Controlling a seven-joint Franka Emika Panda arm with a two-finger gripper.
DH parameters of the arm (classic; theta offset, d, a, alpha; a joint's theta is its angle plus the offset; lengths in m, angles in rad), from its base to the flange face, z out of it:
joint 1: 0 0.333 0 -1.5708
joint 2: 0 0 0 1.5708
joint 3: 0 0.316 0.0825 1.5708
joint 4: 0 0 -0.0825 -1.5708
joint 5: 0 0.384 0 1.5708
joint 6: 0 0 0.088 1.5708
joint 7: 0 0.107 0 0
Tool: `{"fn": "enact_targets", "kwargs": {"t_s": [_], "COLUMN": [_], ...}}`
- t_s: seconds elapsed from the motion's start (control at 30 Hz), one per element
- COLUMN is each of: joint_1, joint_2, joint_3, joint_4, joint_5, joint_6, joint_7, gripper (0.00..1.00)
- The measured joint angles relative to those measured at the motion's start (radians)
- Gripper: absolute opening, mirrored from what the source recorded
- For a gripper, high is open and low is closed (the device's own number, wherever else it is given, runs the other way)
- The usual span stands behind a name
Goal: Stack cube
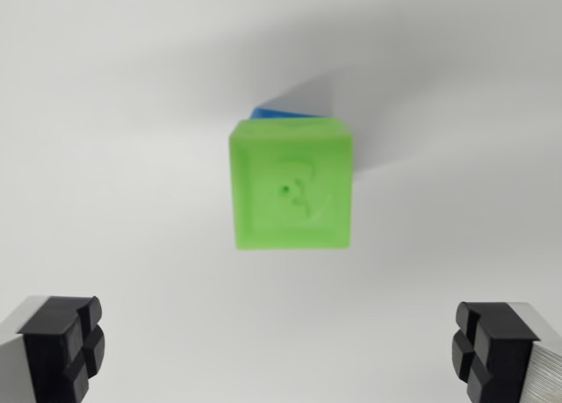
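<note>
The only thing standing on the white surface (114, 113) is the green cube (292, 185) at frame centre, with a blue cube (274, 112) showing as a sliver at its upper edge, beneath it. All round this stack the surface is bare: left, right, top and bottom of the frame. The gripper (281, 349) fingers (66, 343) sit wide apart at the lower corners, clear of the stack, with open room between them.
</note>
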Motion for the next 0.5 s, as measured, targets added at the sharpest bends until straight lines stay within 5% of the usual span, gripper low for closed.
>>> {"fn": "enact_targets", "kwargs": {"t_s": [0.5], "joint_1": [0.000], "joint_2": [-0.084], "joint_3": [0.000], "joint_4": [0.061], "joint_5": [-0.010], "joint_6": [-0.143], "joint_7": [0.007], "gripper": [1.00]}}
